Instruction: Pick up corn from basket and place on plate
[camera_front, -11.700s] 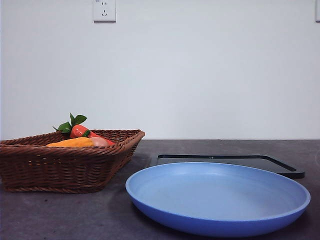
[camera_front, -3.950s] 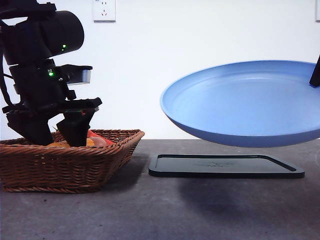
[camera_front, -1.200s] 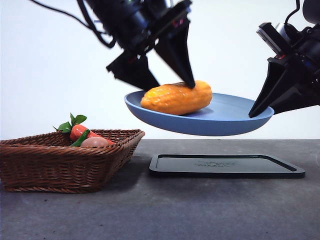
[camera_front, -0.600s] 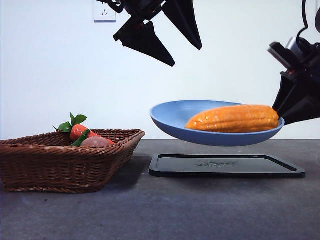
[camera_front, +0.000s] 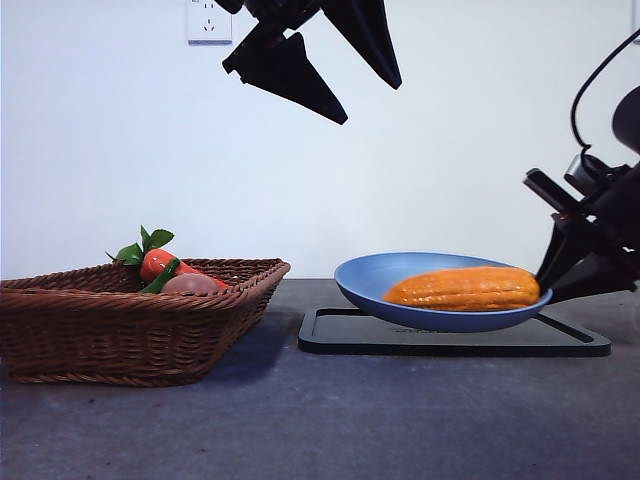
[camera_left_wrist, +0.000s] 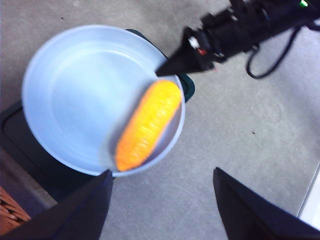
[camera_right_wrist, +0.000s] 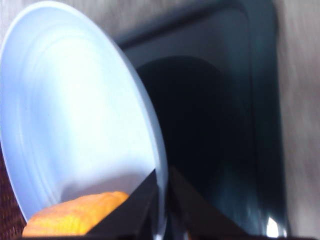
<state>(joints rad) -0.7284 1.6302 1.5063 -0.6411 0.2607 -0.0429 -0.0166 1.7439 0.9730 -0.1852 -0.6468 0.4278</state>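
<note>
The orange-yellow corn (camera_front: 462, 288) lies in the blue plate (camera_front: 400, 295), which sits low over the black tray (camera_front: 330, 340), slightly tilted; I cannot tell whether it touches the tray. My right gripper (camera_front: 548, 290) is shut on the plate's right rim, and its own view shows the two jaws pinching the plate (camera_right_wrist: 75, 110) edge beside the corn (camera_right_wrist: 75, 215). My left gripper (camera_front: 372, 105) hangs open and empty high above the plate. From there it looks down on the corn (camera_left_wrist: 147, 125) in the plate (camera_left_wrist: 75, 100). The wicker basket (camera_front: 130, 325) stands at the left.
In the basket lie a red vegetable with green leaves (camera_front: 158, 260) and a pinkish-brown rounded item (camera_front: 190, 284). The black tray (camera_right_wrist: 235, 100) lies right of the basket. A bare strip of dark table (camera_front: 300, 420) runs along the front.
The right gripper has lowered the plate with the corn down onto or just over the black tray and a little to the right. The left gripper stays high and open.
</note>
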